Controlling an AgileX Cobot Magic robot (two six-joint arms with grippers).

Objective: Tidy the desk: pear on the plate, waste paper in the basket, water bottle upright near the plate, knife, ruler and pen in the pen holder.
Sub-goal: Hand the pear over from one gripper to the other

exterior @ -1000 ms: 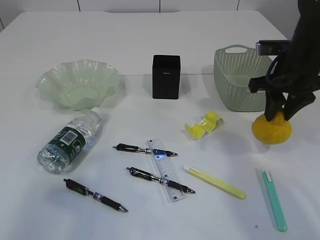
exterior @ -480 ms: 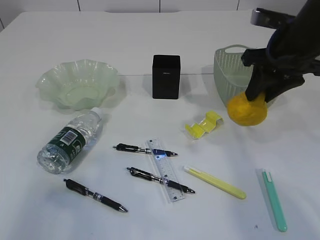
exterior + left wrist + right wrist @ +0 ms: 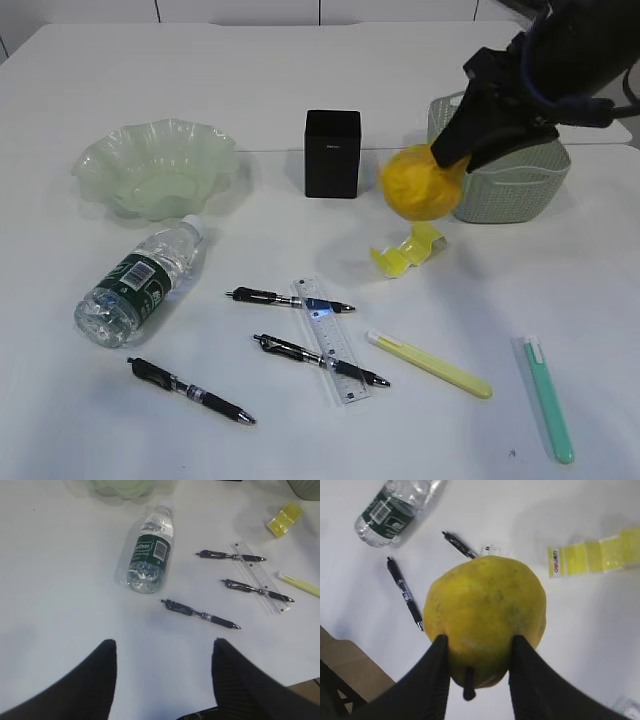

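The right hand [image 3: 447, 160] grips the pear [image 3: 421, 181] in the air, just right of the holder [image 3: 332, 153]. The left hand [image 3: 162, 652] hangs open, empty, above the table [image 3: 200, 60].

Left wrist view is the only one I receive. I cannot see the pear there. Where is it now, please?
Observer: The pear is off the desk, held in the right pincer.
Operator: Is it already above the plate?
Observer: No. The exterior view shows it between the pen holder and the basket; the plate is far to the left.
Operator: Is the grip good?
Observer: The right wrist view shows both fingers pressed on the stem end.
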